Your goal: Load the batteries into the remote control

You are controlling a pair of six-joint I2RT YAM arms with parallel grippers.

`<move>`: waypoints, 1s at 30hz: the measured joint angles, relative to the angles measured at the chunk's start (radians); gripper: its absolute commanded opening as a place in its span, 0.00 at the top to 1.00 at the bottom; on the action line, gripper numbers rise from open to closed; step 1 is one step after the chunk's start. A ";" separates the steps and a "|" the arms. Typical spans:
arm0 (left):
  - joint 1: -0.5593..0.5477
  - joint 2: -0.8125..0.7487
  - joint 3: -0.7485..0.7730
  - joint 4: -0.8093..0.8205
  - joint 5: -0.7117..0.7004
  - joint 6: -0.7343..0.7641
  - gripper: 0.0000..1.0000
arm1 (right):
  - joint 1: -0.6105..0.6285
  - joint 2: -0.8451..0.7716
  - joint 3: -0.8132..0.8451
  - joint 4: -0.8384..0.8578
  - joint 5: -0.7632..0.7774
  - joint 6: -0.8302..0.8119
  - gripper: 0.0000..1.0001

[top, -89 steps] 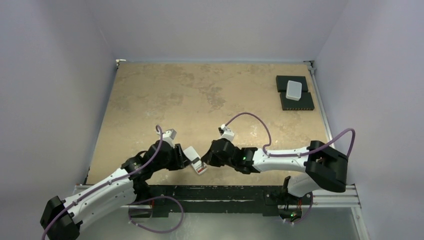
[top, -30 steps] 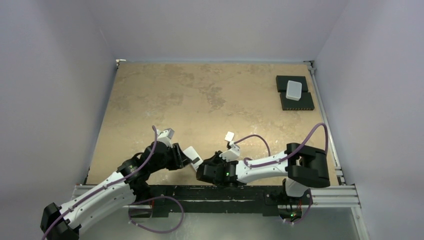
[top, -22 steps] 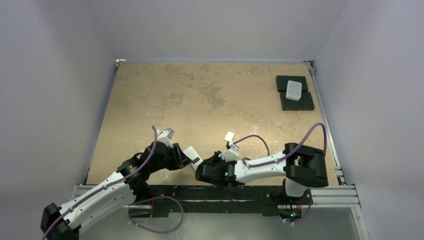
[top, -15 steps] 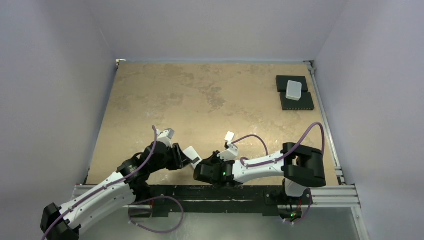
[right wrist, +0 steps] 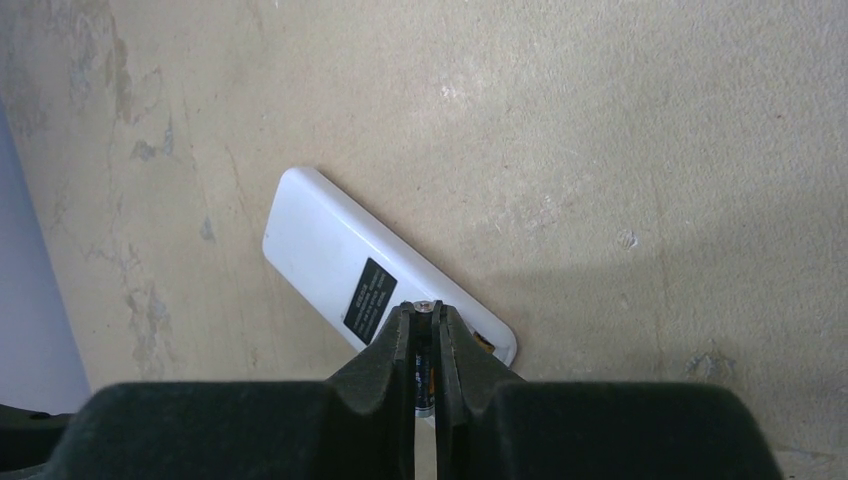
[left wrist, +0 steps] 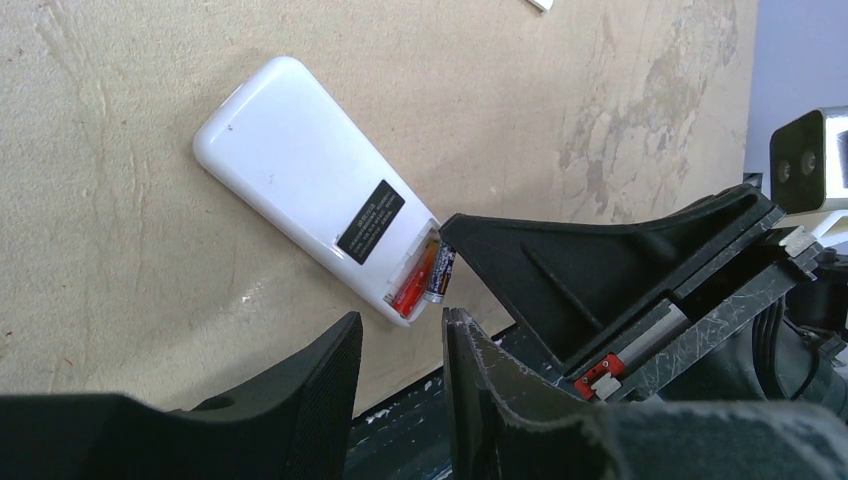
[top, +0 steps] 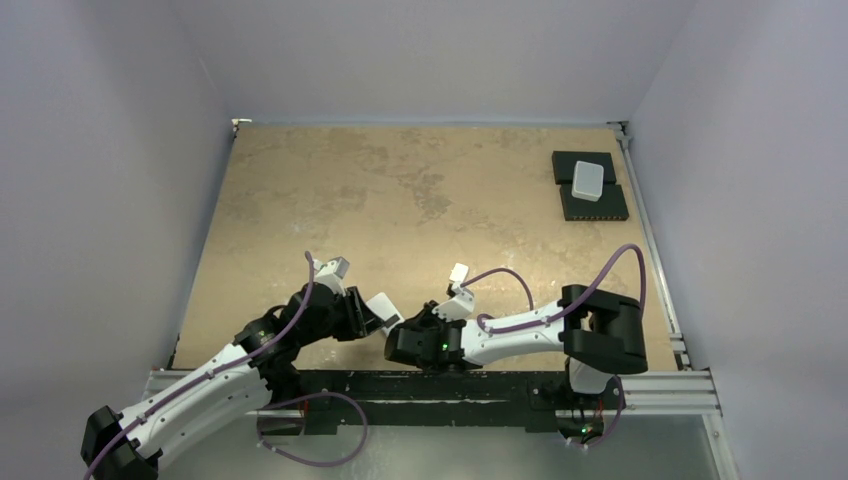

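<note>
Remote control (top: 384, 304) lies on the table (top: 400, 180) close to the front edge, plain white back up, set at a slant between the two arms.

From where I stand, the left gripper (left wrist: 400, 330) is furthest left. Its two black fingers (left wrist: 322, 385) are parted by a narrow gap with nothing between them, and their tips sit just short of the remote control's near end without touching it.

Next comes the remote itself. A small black label (left wrist: 369, 208) sits on its back, and below that the battery compartment is open at the end nearest the table edge. The seated battery (left wrist: 411, 292) lies inside it, its red-orange body showing along the left side of the slot.

Right of that, the right gripper (right wrist: 424, 325) is down at the same open end, its jaws pinched tight on the held battery (right wrist: 424, 372). That battery runs lengthwise between the fingertips, its metal cap poking out at the tip. In the left wrist view its end is at the compartment, just beside the seated battery; whether it is fully in I cannot tell.

Far off at the right rear, a white box (top: 588, 180) rests on black pads (top: 594, 207), well apart from everything else.
</note>
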 measured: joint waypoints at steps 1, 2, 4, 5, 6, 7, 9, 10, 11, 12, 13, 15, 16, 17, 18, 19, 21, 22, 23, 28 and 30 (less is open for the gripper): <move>0.000 0.000 0.000 0.000 0.000 0.000 0.65 | 0.000 0.001 0.000 -0.003 0.000 0.000 0.89; 0.000 0.000 0.000 0.000 0.001 0.000 0.65 | 0.000 0.002 0.001 -0.006 0.000 0.000 0.89; 0.000 0.000 0.000 0.000 0.002 0.000 0.65 | 0.001 0.006 0.002 -0.012 0.000 0.000 0.87; 0.000 0.000 0.000 0.000 0.002 0.000 0.65 | 0.001 0.008 0.003 -0.016 0.000 0.000 0.86; 0.000 0.000 0.000 0.000 0.002 0.000 0.65 | 0.001 0.009 0.004 -0.021 0.000 0.000 0.85; 0.000 0.000 0.000 0.000 0.002 0.000 0.65 | 0.001 0.010 0.005 -0.025 0.000 0.000 0.84; 0.000 0.001 0.000 0.000 0.002 0.000 0.65 | 0.001 0.010 0.005 -0.030 0.000 0.000 0.83; 0.000 0.001 0.000 0.000 0.002 0.000 0.65 | 0.001 0.010 0.005 -0.032 0.000 0.000 0.82; 0.000 0.001 0.000 0.000 0.002 0.000 0.65 | 0.001 0.010 0.005 -0.033 0.000 0.000 0.82; 0.000 0.001 0.000 0.000 0.002 0.000 0.65 | 0.001 0.010 0.005 -0.033 0.000 0.000 0.81; 0.000 0.001 0.000 0.000 0.002 0.000 0.65 | 0.001 0.010 0.005 -0.033 0.000 0.000 0.81; 0.000 0.002 0.000 0.000 0.002 0.000 0.65 | 0.001 0.010 0.005 -0.034 0.000 0.000 0.80; 0.000 0.002 0.000 0.000 0.002 0.000 0.65 | 0.001 0.010 0.005 -0.034 0.000 0.000 0.80; 0.000 0.004 0.000 0.000 0.002 0.000 0.65 | 0.001 0.010 0.005 -0.034 0.000 -0.001 0.80; 0.000 0.006 0.000 0.000 0.002 0.000 0.65 | 0.001 0.010 0.005 -0.034 0.000 -0.001 0.80; 0.000 0.007 0.000 0.000 0.002 0.000 0.65 | 0.001 0.010 0.005 -0.033 0.000 -0.001 0.80; 0.000 0.009 0.000 0.000 0.002 0.000 0.65 | 0.001 0.010 0.005 -0.033 0.000 -0.001 0.80; 0.000 0.010 0.000 0.000 0.002 0.000 0.65 | 0.001 0.010 0.006 -0.033 0.000 -0.002 0.80; 0.000 0.010 0.000 0.000 0.002 0.000 0.65 | 0.001 0.010 0.007 -0.033 0.000 -0.002 0.80; 0.000 0.010 0.000 0.000 0.002 0.000 0.65 | 0.001 0.011 0.016 -0.032 0.000 -0.006 0.77; 0.000 0.010 0.000 0.000 0.002 0.000 0.65 | 0.001 0.011 0.018 -0.031 0.000 -0.009 0.76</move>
